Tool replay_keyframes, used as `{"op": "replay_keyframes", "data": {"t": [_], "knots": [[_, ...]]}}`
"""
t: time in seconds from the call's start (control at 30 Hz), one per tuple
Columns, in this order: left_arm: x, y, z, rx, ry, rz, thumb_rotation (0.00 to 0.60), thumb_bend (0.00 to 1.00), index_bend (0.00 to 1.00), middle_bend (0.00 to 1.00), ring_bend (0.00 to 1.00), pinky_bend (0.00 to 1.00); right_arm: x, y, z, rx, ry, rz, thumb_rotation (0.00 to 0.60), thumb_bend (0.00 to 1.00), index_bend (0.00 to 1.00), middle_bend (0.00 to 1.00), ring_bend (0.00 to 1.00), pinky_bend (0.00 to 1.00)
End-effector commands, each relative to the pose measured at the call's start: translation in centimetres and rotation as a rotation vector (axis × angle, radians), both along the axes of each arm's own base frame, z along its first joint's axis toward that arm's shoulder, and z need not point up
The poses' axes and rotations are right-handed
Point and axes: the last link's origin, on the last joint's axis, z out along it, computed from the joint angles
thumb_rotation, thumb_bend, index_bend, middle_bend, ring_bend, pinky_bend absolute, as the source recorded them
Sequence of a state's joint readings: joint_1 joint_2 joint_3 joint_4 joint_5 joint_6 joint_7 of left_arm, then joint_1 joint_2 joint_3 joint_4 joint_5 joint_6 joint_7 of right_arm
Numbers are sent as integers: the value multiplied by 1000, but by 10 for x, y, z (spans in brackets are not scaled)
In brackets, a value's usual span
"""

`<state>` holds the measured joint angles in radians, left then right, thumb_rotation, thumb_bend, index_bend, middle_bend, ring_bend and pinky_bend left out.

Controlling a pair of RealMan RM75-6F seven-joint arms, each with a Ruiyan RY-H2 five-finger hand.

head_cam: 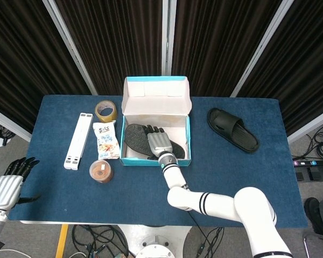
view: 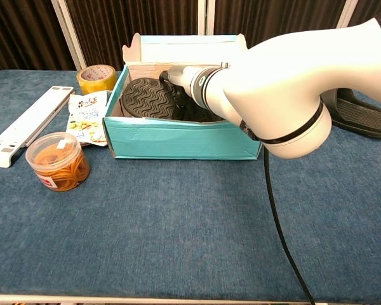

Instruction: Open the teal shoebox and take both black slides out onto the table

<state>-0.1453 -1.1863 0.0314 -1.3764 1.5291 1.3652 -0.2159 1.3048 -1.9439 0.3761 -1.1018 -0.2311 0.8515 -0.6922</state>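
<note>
The right hand [head_cam: 157, 143] reaches into the open teal shoebox [head_cam: 188, 141] and lies on the remaining slide [head_cam: 134, 137]; whether it grips, I cannot tell. This slide looks light, rubbery and bendable, so its strap or edge seems best to hold. The left hand [head_cam: 8, 185] hangs free, holding nothing.

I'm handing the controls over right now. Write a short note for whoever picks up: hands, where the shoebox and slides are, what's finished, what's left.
Right hand: reached down into the open teal shoebox, lying on the slide in the box. Whether the fingers grip it, I cannot tell.
Left hand: off the table's near left corner, fingers apart, holding nothing.
Done: lid is up, and one black slide already lies on the table right of the box.
Left: grip the second slide, which lies sole up, if it is not yet gripped, lift it out and set it on the table.
Beside the box on the left: tape roll, snack packet, jar of rubber bands.
</note>
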Motion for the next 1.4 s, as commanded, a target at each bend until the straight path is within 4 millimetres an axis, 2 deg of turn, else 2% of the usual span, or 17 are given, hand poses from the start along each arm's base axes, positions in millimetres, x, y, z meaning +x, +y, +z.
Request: {"op": "replay_keyframes", "data": {"t": [0.03, 0.2, 0.3, 0.6, 1.07, 1.4], "knots": [[0, 0, 0, 1, 0, 0, 600, 118, 110, 60, 0, 64, 0, -1, -2, -2, 3, -5, 600, 19, 0, 17, 6, 155], [-1, 0, 0, 0, 0, 3, 600, 118, 110, 60, 0, 64, 0, -2, -4, -17, -5, -17, 600, 74, 0, 165, 155, 370], [-1, 0, 0, -1, -1, 3, 600, 118, 110, 61, 0, 64, -1, -2, -5, -35, -11, -13, 600, 130, 13, 238, 237, 457], [-1, 0, 0, -2, -3, 3, 600, 119, 110, 60, 0, 64, -3, -3, 5, -99, -39, 12, 600, 268, 139, 350, 365, 571], [1, 2, -1, -8, 0, -4, 600, 119, 110, 60, 0, 64, -11, 2, 33, -147, -60, 44, 600, 282, 154, 365, 379, 586], [4, 4, -1, -6, 5, -13, 600, 119, 110, 60, 0, 64, -1, 1, 53, -198, -206, 84, 600, 308, 162, 366, 379, 590]]}}
